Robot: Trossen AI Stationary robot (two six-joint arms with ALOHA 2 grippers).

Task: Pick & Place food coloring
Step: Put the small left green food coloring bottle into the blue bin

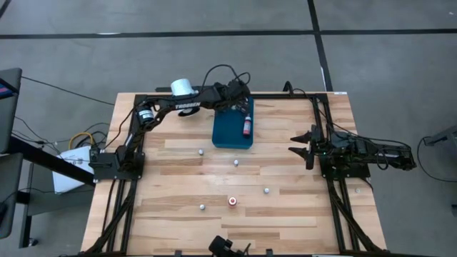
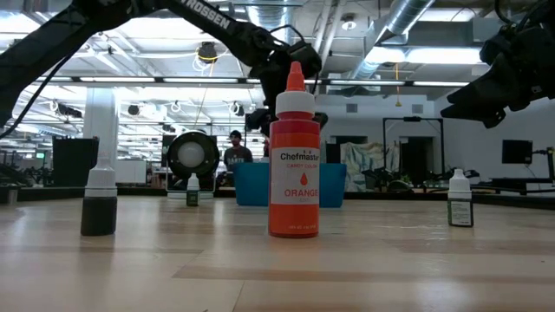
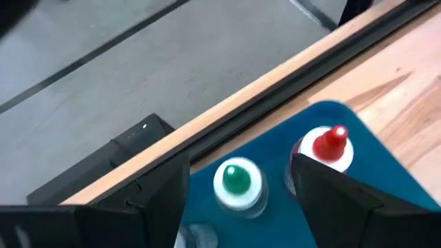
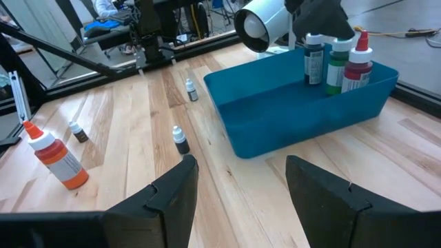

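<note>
A blue tray [image 1: 228, 132] sits at the table's far middle. Three food coloring bottles stand upright in its far right corner: dark-topped [image 4: 313, 58], green-topped [image 4: 337, 65] and red-topped [image 4: 357, 65]. My left gripper [image 3: 238, 207] hangs open just above them, its fingers on either side of the green-topped bottle [image 3: 237, 180], with the red-topped one [image 3: 331, 145] beside it. An orange bottle [image 1: 233, 201] and several small bottles, such as one [image 1: 235, 162] near the tray, stand loose on the table. My right gripper [image 4: 241, 186] waits open at the table's right side.
A white cylinder [image 1: 182, 87] stands behind my left arm near the table's far edge. A black frame rail [image 3: 275, 96] runs along that edge right behind the tray. Loose bottles [image 1: 201, 151], [image 1: 266, 190], [image 1: 202, 207] dot the middle and near part of the table.
</note>
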